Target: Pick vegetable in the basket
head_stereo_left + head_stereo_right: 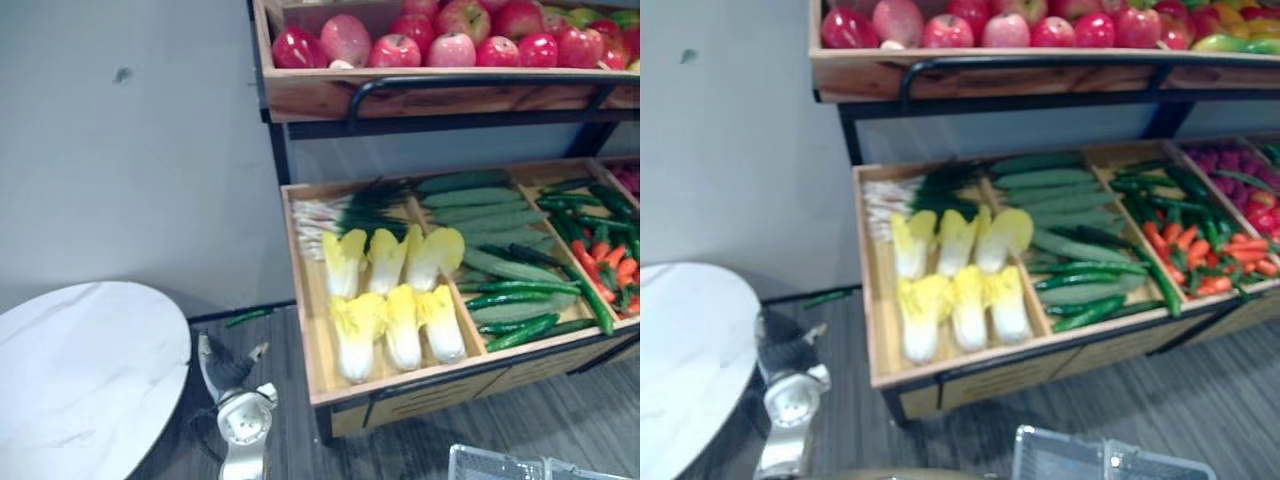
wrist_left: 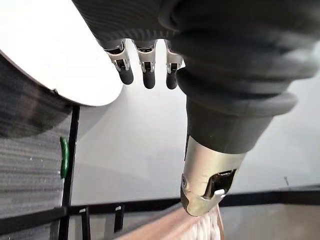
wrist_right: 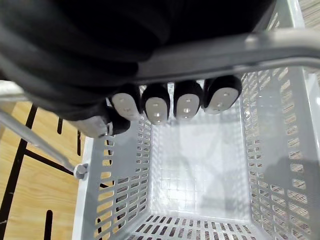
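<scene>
Vegetables (image 1: 480, 270) all but one lie in the lower wooden display tray (image 1: 300, 290), well apart from the basket (image 1: 1080, 455).

Left to right:
- A round white surface (image 1: 80, 370) stands at the far left with nothing on it.
- The left robot hand (image 1: 228, 370) hangs low beside that surface. In its wrist view the fingers (image 2: 145, 70) are straight and apart and hold nothing.
- In the tray, spring onions (image 1: 340, 210) lie at the back of the first compartment, with Chinese cabbages (image 1: 390, 300) in two rows in front of them. They have pale yellow leaves, white stems and a smooth surface.
- Cucumbers (image 1: 490, 225) are piled in the middle compartment, long and dark green.
- Carrots (image 1: 610, 265) and slim green pods occupy the right compartment.
- The right robot hand (image 3: 156, 102) is clamped round the basket's handle (image 3: 225, 50). The basket is grey perforated plastic and is empty.

Assessment: the pick has not begun, and the job stands at the approach step. The next move calls for raising the free left robot hand over the tray's front edge to one item, probably a near-row cabbage, and curling the fingers round its middle. The glossy skin may slip.
</scene>
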Motion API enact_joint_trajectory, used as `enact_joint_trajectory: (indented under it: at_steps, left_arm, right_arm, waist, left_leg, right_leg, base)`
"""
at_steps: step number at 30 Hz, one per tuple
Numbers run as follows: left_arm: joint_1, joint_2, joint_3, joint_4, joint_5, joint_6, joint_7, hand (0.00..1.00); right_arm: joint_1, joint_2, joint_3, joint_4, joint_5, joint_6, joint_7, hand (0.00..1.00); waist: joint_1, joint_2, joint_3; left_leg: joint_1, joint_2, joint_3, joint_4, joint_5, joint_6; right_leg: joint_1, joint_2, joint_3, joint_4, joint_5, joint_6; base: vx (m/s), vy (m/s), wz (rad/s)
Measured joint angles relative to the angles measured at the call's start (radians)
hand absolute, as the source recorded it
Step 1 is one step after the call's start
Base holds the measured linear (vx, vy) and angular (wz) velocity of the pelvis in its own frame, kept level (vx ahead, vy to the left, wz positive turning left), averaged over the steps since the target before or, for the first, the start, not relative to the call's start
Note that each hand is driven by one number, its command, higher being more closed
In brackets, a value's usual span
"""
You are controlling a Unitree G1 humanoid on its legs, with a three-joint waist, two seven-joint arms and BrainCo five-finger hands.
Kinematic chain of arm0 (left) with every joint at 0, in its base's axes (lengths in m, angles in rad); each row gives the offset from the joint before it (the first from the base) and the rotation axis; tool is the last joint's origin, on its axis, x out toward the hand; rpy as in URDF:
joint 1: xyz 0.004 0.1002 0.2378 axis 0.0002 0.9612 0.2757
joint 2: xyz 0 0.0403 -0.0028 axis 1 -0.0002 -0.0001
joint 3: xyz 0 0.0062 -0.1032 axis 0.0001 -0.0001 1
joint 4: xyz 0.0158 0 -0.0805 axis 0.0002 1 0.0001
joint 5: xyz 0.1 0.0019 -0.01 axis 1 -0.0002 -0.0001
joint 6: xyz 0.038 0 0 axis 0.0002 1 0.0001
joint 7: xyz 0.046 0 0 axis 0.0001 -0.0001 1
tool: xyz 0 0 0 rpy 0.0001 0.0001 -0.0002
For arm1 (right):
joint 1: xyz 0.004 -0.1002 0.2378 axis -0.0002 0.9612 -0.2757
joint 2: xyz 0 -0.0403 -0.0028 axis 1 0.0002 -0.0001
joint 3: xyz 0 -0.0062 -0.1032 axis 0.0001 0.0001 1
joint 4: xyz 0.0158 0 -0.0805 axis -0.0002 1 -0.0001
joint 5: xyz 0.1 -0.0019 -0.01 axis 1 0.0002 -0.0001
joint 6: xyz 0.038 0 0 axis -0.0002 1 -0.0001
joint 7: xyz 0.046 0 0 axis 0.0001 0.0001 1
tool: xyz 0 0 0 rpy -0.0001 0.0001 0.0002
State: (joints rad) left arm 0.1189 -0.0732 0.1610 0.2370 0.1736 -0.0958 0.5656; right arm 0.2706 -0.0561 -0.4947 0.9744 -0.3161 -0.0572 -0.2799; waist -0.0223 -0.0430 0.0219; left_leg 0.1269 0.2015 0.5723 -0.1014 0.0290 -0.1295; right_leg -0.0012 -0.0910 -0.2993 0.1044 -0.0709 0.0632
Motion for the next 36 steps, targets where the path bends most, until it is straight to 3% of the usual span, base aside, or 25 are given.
enact_joint_trajectory:
  at_steps: [6, 10, 25, 36]
  left_arm:
    - [-0.061, 0.003, -0.073, 0.089, 0.007, 0.013, 0.0, 0.0]
    - [-0.085, 0.006, -0.133, 0.105, 0.022, 0.013, 0.0, 0.0]
    - [-0.111, 0.018, -0.368, 0.03, 0.046, 0.011, -0.029, 0.0]
    - [-0.074, 0.018, -0.377, -0.035, 0.045, 0.011, -0.046, 0.0]
  right_arm:
    - [-0.009, 0.005, 0.035, -0.02, -0.001, 0.001, -0.002, 1.0]
    - [-0.023, -0.001, 0.077, -0.026, -0.034, 0.0, -0.01, 1.0]
    - [-0.019, -0.005, 0.112, -0.035, -0.031, -0.015, -0.038, 1.0]
    - [-0.001, -0.004, 0.112, -0.035, -0.03, -0.015, -0.039, 1.0]
  waist:
    - [-0.009, 0.011, -0.005]
    - [-0.032, 0.02, -0.006]
    - [-0.032, 0.036, -0.001]
    - [-0.028, 0.03, 0.002]
  left_leg:
    - [0.018, 0.003, 0.049, 0.002, 0.0, 0.0]
    - [0.016, 0.006, 0.059, 0.001, 0.0, -0.001]
    - [0.006, 0.014, 0.104, 0.0, -0.007, -0.009]
    - [0.007, 0.017, 0.105, 0.0, -0.007, -0.01]
  right_leg:
    - [-0.013, 0.018, 0.057, -0.012, 0.01, -0.011]
    - [-0.024, 0.031, 0.074, -0.031, 0.025, -0.016]
    - [-0.064, 0.044, 0.136, -0.024, 0.044, -0.013]
    - [-0.062, 0.047, 0.144, -0.024, 0.046, -0.01]
  base:
    - [0.04, -0.017, -0.32]
    - [-0.01, -0.025, -0.16]
    - [-0.03, -0.012, -0.1]
    - [0.0, 0.0, 0.0]
